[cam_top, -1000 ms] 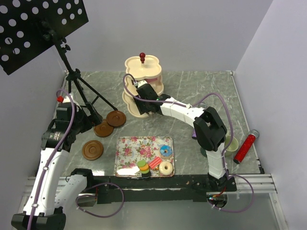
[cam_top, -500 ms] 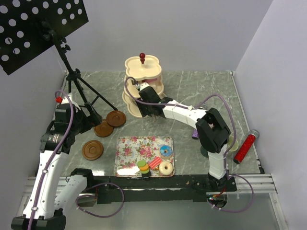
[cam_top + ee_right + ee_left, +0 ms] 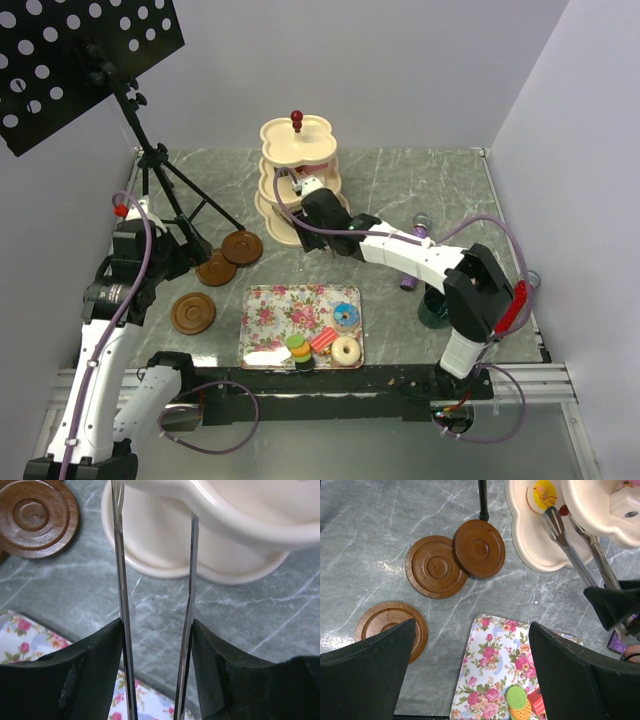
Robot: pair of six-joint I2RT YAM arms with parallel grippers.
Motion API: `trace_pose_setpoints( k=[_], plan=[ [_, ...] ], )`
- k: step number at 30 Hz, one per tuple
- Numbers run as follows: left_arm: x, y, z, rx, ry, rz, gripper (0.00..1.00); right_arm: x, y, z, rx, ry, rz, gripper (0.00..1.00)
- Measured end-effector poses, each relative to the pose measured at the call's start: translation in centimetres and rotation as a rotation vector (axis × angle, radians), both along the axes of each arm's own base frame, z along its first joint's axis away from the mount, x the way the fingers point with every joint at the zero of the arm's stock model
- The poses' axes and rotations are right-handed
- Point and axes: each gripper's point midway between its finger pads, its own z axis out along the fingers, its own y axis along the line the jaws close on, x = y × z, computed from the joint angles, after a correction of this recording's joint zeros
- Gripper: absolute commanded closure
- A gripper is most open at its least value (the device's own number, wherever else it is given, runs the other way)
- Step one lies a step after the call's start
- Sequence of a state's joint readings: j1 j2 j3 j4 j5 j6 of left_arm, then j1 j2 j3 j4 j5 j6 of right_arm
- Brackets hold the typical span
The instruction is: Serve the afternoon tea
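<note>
The right hand (image 3: pixel 157 630) was part-closed on a pair of metal tongs (image 3: pixel 120 555). One arm of the tongs lay against each finger, and the two arms stood apart with nothing between them. The tongs' long axis ran straight out from the hand. Seen from above it slanted, with the handle end toward the near right and the tips toward the far left, pointing into the cream three-tier stand (image 3: pixel 283 135). The tips reached over the lowest tier under the rim of the tier above, near a yellow round piece (image 3: pixel 544 489) lying there.

The left hand (image 3: pixel 472 625) was wide open and held nothing, hanging above the counter (image 3: pixel 400 180) to the left of the brown saucers. Two saucers (image 3: pixel 436 566) (image 3: pixel 480 547) touched each other left of the stand, and a third (image 3: pixel 390 625) lay apart, nearer the arms. The tray's near right part held two doughnuts (image 3: pixel 346 316), a stack of macarons (image 3: pixel 297 350) and a cake slice (image 3: pixel 322 340). A dark teal mug (image 3: pixel 433 312) stood by the right arm
</note>
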State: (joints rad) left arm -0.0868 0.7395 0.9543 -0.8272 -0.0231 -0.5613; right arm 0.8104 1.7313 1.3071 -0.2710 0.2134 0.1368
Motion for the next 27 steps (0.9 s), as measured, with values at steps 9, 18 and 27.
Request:
trace_pose_setpoints(
  k=[9, 18, 27],
  plan=[
    [-0.1, 0.0, 0.2, -0.001, -0.011, 0.000, 0.00, -3.4, -1.9, 1.1, 0.034, 0.012, 0.018, 0.40],
    [-0.3, 0.0, 0.6, -0.003, -0.036, 0.000, 0.00, -8.9, -5.8, 3.6, 0.087, 0.062, 0.021, 0.40],
    [-1.3, 0.1, 0.1, -0.010, -0.035, 0.005, 0.00, -16.6, -11.6, 4.9, 0.130, 0.238, -0.046, 0.39]
  ],
)
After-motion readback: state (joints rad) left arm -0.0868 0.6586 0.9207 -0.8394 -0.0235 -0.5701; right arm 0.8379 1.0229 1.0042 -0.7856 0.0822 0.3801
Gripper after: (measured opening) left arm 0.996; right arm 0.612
